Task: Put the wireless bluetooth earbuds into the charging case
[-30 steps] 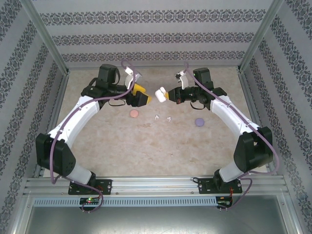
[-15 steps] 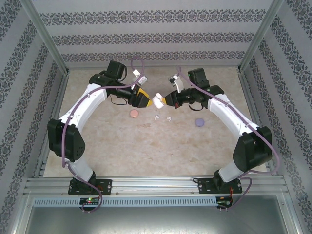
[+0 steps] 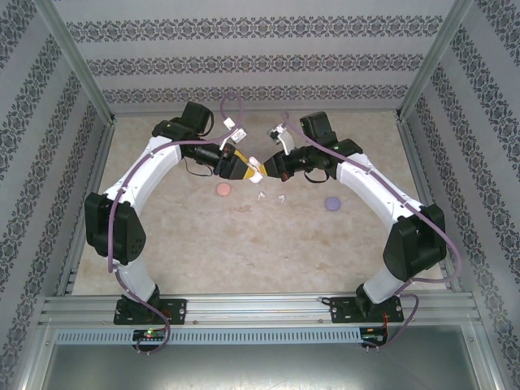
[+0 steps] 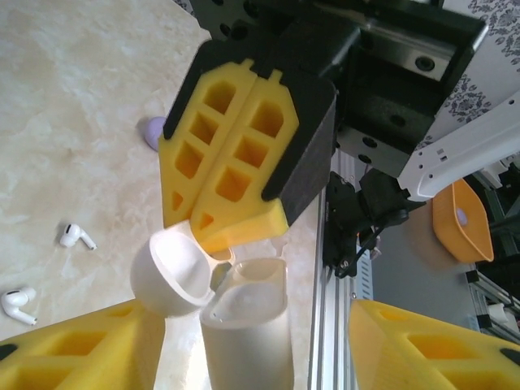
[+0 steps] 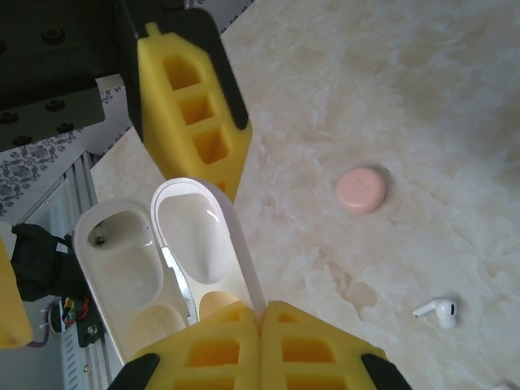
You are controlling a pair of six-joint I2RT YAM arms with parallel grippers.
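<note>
The pale marbled surface (image 3: pixel 244 252) carries everything. From its 6 o'clock edge the left arm (image 3: pixel 134 191) and right arm (image 3: pixel 382 191) bow outward and meet toward 12 o'clock. There the right end effector (image 5: pixel 260 315) has its yellow fingers pressed together on an edge of the white charging case (image 5: pixel 195 244), which is held above the surface with its lid swung open. The left end effector (image 4: pixel 256 313) stands spread with the case between its fingers, one finger touching the lid and the other well apart from it. A purple round case (image 3: pixel 331 204) lies closed at 4 o'clock of the meeting point, and a pink round case (image 3: pixel 223 189) lies closed at 7 o'clock. Between these two, near 6 o'clock of the held case, a white earbud (image 3: pixel 261 196) lies loose on the surface. A second earbud (image 3: pixel 281 199), also white, lies just beside it at its 3 o'clock.
</note>
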